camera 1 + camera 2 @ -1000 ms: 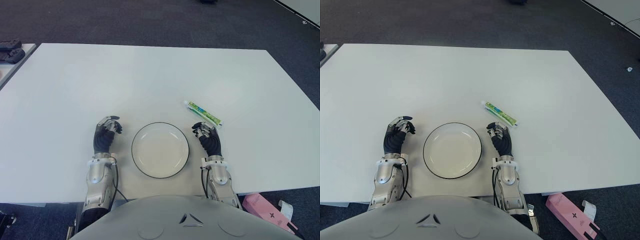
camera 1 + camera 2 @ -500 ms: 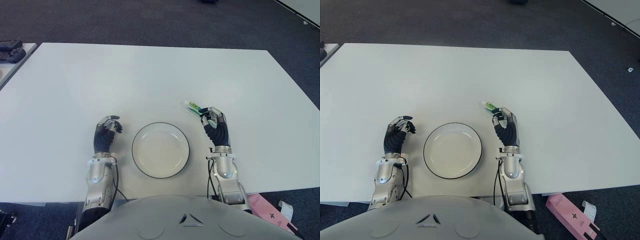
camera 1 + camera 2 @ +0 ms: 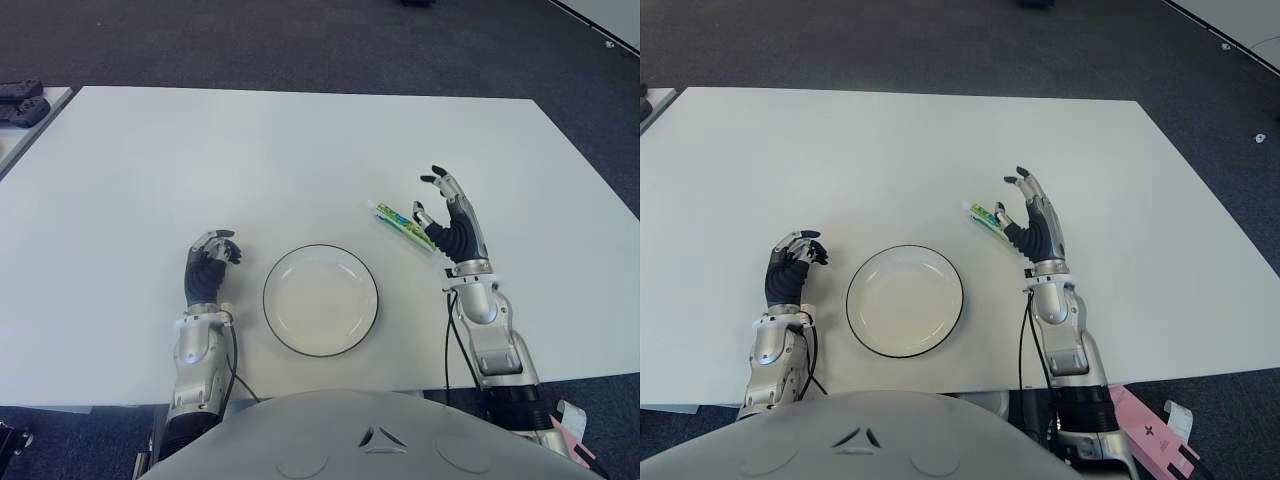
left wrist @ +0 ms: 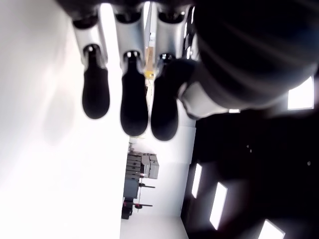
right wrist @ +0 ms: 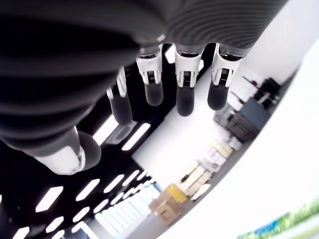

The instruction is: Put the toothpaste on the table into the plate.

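Two hands are out over the white table (image 3: 300, 140), one on each side of a plate. Far off at the robot's left, on the corner of a neighbouring surface, lie some dark devices (image 3: 22, 102); what they are is hard to make out. Moving inward, the left hand (image 3: 208, 270) shows just left of the plate, its dark fingers (image 4: 134, 104) curled loosely inward with nothing between them. Its wrist camera shows the fingertips hanging close above the white tabletop; whether the hand touches the surface cannot be told.

Next comes the plate (image 3: 282, 268), round and white with a thin dark rim, sitting near the table's front edge with nothing in it.

Right of the plate and a little farther back lies the toothpaste (image 3: 398, 220), a white and green tube flat on the table at a slant, its near end hidden behind the thumb side of the right hand (image 3: 450, 215). That hand is raised just beside the tube, on the tube's right, with fingers (image 5: 183, 94) spread wide and pointing up and away; it holds nothing. On the dark floor by the robot's right side, a pink box (image 3: 1155, 430) pokes out beyond the table's front edge.
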Controlling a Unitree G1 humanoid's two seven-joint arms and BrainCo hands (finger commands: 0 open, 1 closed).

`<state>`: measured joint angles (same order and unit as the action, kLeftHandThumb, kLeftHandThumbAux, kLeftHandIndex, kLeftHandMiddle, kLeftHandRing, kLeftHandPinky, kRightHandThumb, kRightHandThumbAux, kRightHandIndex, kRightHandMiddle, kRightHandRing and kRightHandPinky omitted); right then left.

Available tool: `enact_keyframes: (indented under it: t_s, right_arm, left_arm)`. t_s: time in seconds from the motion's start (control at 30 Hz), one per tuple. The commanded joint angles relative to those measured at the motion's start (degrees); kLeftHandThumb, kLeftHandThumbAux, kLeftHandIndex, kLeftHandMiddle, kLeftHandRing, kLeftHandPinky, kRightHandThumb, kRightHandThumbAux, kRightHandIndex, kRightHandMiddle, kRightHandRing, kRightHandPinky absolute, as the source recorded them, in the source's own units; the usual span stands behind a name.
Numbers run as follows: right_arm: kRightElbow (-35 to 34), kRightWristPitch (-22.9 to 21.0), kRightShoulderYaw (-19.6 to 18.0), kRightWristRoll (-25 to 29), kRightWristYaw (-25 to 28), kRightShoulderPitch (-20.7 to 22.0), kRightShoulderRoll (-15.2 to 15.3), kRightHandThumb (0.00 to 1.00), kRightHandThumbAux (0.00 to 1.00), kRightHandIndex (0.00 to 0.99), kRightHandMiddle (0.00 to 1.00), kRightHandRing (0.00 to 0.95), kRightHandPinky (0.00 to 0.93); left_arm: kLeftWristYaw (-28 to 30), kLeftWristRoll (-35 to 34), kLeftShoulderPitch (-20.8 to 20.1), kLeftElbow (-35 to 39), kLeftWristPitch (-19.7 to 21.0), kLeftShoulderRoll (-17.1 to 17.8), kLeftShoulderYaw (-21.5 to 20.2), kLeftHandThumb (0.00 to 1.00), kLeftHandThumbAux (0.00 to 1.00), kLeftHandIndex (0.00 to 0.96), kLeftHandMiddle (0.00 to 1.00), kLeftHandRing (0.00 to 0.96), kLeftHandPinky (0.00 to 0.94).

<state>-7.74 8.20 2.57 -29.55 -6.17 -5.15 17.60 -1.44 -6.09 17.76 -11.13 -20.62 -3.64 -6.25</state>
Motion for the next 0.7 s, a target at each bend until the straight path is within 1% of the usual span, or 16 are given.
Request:
enact_keyframes:
  t_s: [0.03, 0.07, 0.13, 0.2, 0.33, 0.57, 0.7]
  right_arm:
    - [4.0, -0.7, 0.9, -1.9, 1.8, 2.6, 2.6, 0.558, 0.377, 0.006, 0.006, 0.013, 0.029]
    - [5.7, -0.7, 1.3, -2.8, 2.2, 4.2, 3.8, 0.557, 0.360, 0.005, 0.004, 0.010, 0.023]
    - [8.2, -0.7, 2.0, -4.4, 2.7, 6.5, 5.6, 0.547, 0.291, 0.002, 0.001, 0.004, 0.009]
    - [9.4, -0.7, 2.4, -5.4, 2.9, 7.6, 6.6, 0.539, 0.251, 0.001, 0.000, 0.002, 0.004]
    - [11.5, -2.8, 5.0, -10.9, 3.4, 11.1, 8.8, 0.516, 0.188, 0.000, 0.000, 0.000, 0.000]
    - [12.8, -5.4, 8.4, -15.8, 4.9, 13.8, 10.3, 0.510, 0.143, 0.000, 0.000, 0.000, 0.000]
    - [14.9, -6.5, 10.5, -17.1, 6.4, 15.4, 10.2, 0.507, 0.120, 0.000, 0.000, 0.000, 0.000]
  left_arm:
    - [-1.3, 0.9, 2.1, -3.4, 3.4, -0.8, 0.1, 0.708, 0.719, 0.435, 0.614, 0.607, 0.597]
    - [-1.1, 1.0, 2.0, -3.6, 2.7, -0.8, 0.2, 0.708, 0.719, 0.435, 0.614, 0.608, 0.598]
    - [-0.6, 1.0, 2.0, -3.9, 1.6, -0.6, 0.3, 0.706, 0.719, 0.435, 0.620, 0.616, 0.607]
    - [-0.3, 1.0, 2.0, -4.2, 1.0, -0.5, 0.4, 0.705, 0.720, 0.434, 0.626, 0.623, 0.614]
    - [0.9, 0.5, 2.1, -4.3, 0.0, -0.1, 0.6, 0.703, 0.720, 0.434, 0.636, 0.631, 0.616]
    - [1.6, -0.2, 2.4, -4.0, 0.1, -0.1, 0.6, 0.701, 0.720, 0.434, 0.641, 0.636, 0.616]
    - [0.7, -0.2, 2.8, -3.0, 1.6, -0.6, 0.4, 0.700, 0.720, 0.434, 0.635, 0.627, 0.600]
